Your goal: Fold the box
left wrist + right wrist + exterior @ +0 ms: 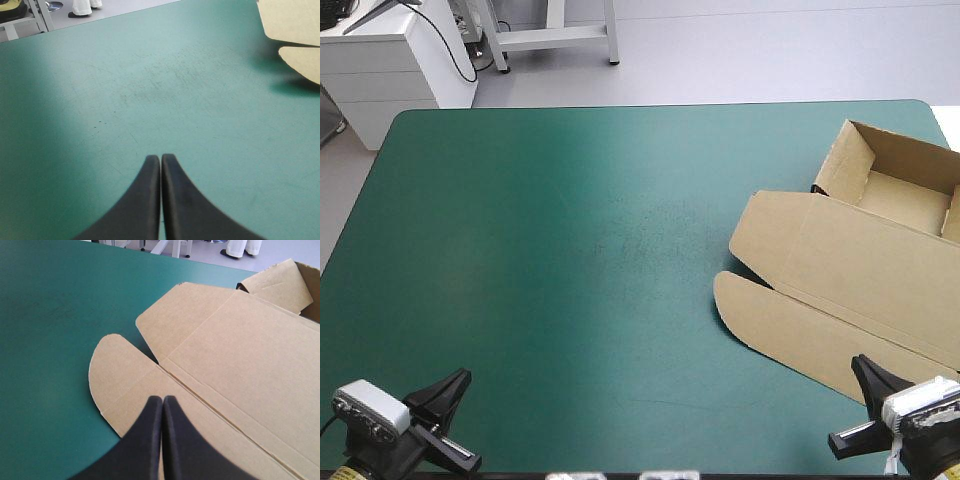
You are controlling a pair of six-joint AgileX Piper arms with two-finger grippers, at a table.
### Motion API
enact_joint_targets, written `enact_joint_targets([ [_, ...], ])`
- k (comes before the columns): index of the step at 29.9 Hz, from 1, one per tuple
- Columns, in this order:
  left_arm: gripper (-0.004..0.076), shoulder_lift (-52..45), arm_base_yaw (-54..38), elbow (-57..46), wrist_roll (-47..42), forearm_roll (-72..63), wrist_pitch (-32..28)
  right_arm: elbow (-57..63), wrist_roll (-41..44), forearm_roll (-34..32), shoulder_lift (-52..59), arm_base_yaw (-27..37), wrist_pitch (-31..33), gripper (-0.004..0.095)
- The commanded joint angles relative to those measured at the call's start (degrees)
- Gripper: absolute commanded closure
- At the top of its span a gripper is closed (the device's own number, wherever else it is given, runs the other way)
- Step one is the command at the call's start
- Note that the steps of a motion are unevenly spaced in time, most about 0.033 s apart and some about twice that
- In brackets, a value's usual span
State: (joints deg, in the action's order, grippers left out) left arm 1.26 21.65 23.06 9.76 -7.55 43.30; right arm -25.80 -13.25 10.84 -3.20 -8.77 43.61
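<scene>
Box (860,280) lies open, lid flat, under and ahead of the right jaws. Left jaws and right jaws are both pressed together.

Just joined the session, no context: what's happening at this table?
Nothing is being held. The box lies at the table's right side, an open tray with its lid flat on the teal-green cover. The right gripper, jaws shut, is over the lid's near flap; the left gripper, jaws shut, is over bare cover.

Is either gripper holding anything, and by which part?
Nothing is held. The left gripper has its jaws shut over teal-green cover; the right gripper is shut over the flat lid of the brown cardboard box.
</scene>
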Motion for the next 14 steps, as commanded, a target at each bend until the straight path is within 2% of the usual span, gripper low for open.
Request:
enact_joint_targets([
  [1, 0.0731, 0.8, 0.2, 1.3, -0.1, -1.1, -3.9, 0.1, -1.1, -0.2, -0.8, 0.0, -3.6, 0.0929],
  [14, 0.0731, 0.8, 0.2, 1.3, -0.1, -1.1, -3.9, 0.2, -1.1, -0.1, -0.8, 0.0, -3.8, 0.0929],
])
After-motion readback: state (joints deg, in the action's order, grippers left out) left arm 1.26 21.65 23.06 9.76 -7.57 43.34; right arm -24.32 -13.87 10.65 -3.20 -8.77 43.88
